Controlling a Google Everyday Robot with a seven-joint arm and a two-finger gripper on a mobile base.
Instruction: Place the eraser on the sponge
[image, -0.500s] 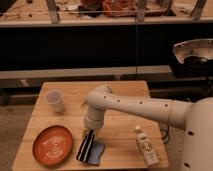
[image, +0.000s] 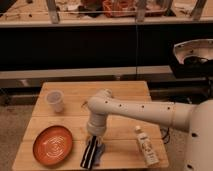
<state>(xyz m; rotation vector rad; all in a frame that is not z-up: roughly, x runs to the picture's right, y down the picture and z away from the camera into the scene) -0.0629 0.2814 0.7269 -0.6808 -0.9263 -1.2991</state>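
The eraser (image: 89, 154), a black block with pale stripes, is held in my gripper above the table near the table's front edge. It is held partly over the blue sponge (image: 100, 152), whose edge shows on the eraser's right side. My gripper (image: 95, 140) points down at a slant from the white arm (image: 135, 110) and sits right at the eraser's far end.
An orange plate (image: 52, 145) lies at the front left of the wooden table (image: 120, 92). A clear plastic cup (image: 55, 101) stands at the back left. A white bottle (image: 146, 146) lies on its side at the front right. A dark shelf unit runs behind the table.
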